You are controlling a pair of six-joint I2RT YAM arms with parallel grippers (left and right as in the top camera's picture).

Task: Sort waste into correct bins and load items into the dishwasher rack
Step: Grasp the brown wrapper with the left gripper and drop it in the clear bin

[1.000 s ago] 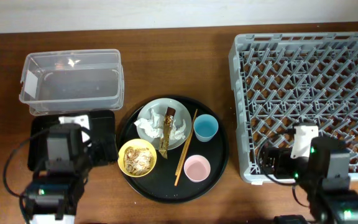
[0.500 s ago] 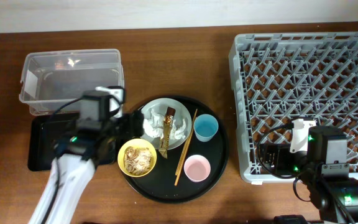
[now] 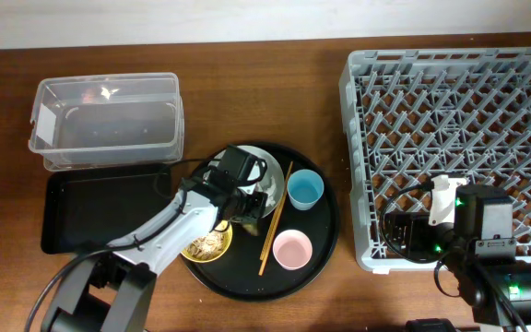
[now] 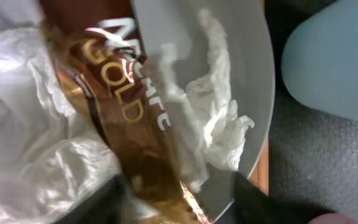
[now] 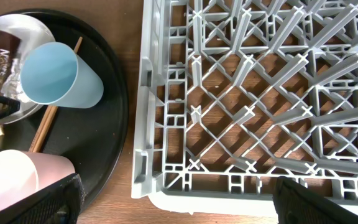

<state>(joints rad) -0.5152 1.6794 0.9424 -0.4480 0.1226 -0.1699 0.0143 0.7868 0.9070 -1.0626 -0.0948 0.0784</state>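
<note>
- Left arm reaches over the round black tray. Left gripper sits low over the plate.
- Left jaws are spread. One finger shows on each side of the lower end of the brown wrapper. Can't tell if either finger touches it; it isn't pinched.
- The wrapper lies on the grey-green plate among crumpled white tissues. One tissue is on each side of it, and gold lettering shows on its face.
- The yellow bowl is on the round tray just beside the plate, partly under the left arm. It holds light-brown shredded food scraps.
- The blue cup is upright on the tray, close beside the plate's right edge.
- The pink cup is upright on the tray, nearer the robot than the blue cup.
- The chopsticks lie together on the tray, running diagonally between the plate and bowl on one side and the two cups on the other.
- The clear tub is at the far left of the table, with nothing visible inside.
- The shallow black tray sits right against the tub's near side. Its right end is just beside the round tray.
- The grey dish rack is on the right of the table, apart from the round tray. No dishes are in it.
- The right gripper hovers at the rack's near-left corner. Its jaws are spread wide with nothing between them.
</note>
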